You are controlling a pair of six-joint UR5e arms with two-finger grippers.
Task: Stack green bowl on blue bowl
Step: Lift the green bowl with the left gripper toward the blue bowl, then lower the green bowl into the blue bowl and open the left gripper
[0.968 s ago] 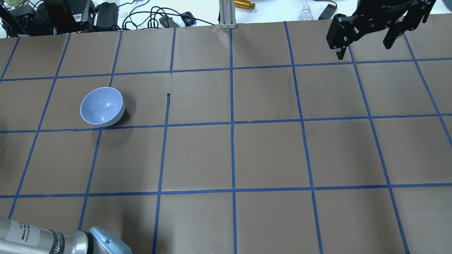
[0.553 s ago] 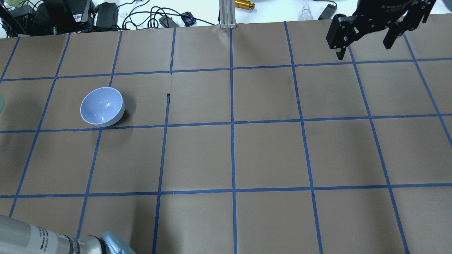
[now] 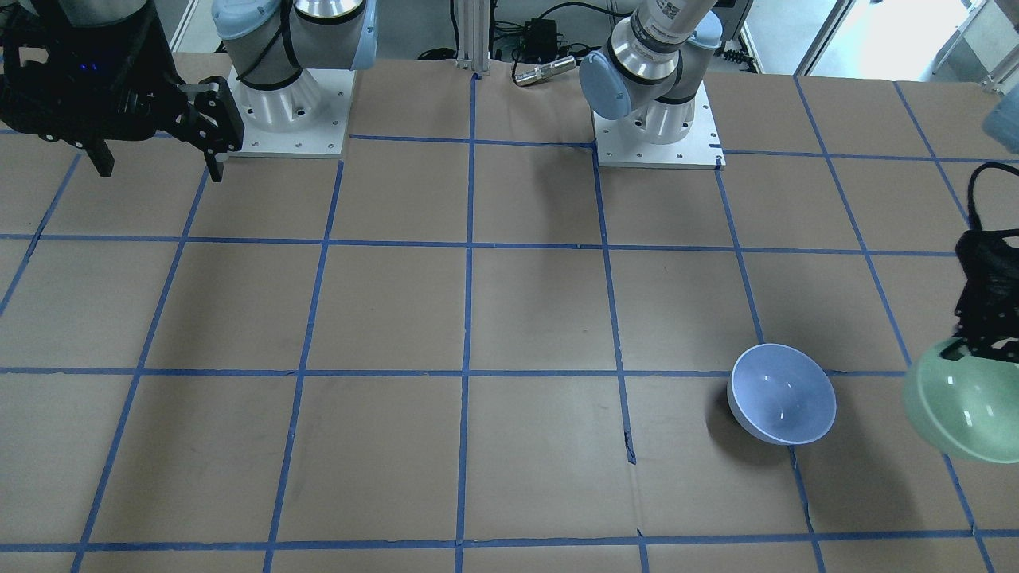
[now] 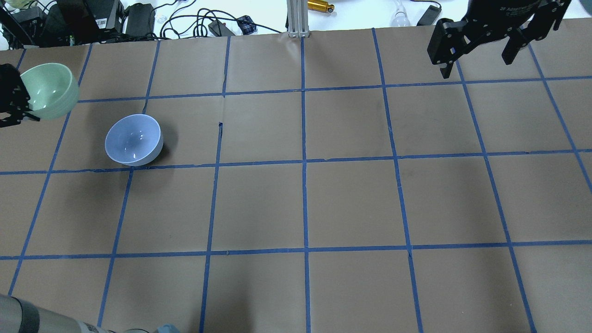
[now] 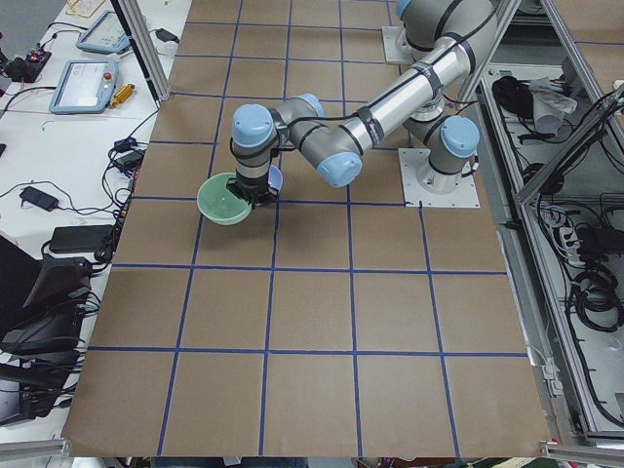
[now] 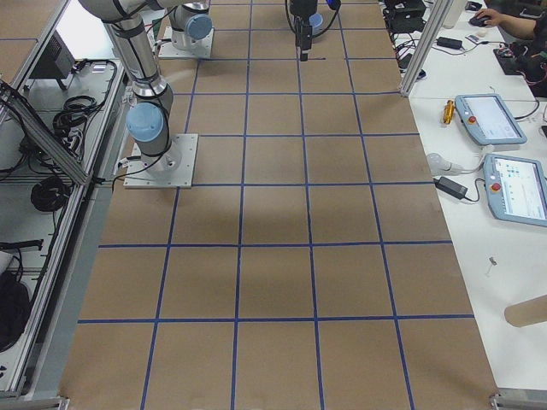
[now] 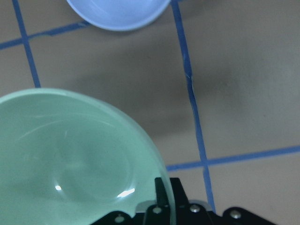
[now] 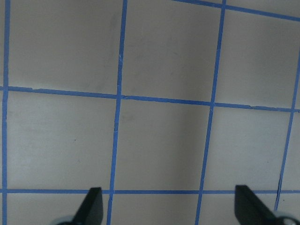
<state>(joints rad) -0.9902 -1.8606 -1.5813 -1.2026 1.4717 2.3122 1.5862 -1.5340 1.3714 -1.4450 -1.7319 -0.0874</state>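
Note:
The green bowl (image 4: 48, 90) hangs in the air at the table's left edge, tilted, held by its rim in my left gripper (image 4: 18, 108). It also shows in the front view (image 3: 959, 410), the left wrist view (image 7: 70, 164) and the left side view (image 5: 223, 202). The blue bowl (image 4: 134, 139) stands upright on the table to the right of it and nearer, also in the front view (image 3: 782, 393) and at the top of the left wrist view (image 7: 117, 11). My right gripper (image 4: 476, 58) is open and empty, high over the far right corner.
The table (image 4: 305, 194) is brown paper with a blue tape grid. Cables, power bricks and a metal post (image 4: 296, 18) lie beyond its far edge. My left arm's elbow (image 5: 331, 161) reaches over the left half.
The green bowl and my left gripper have come into the overhead view at the left edge, moving toward the blue bowl. The left arm's elbow has slid out at the bottom. The right arm has not moved.

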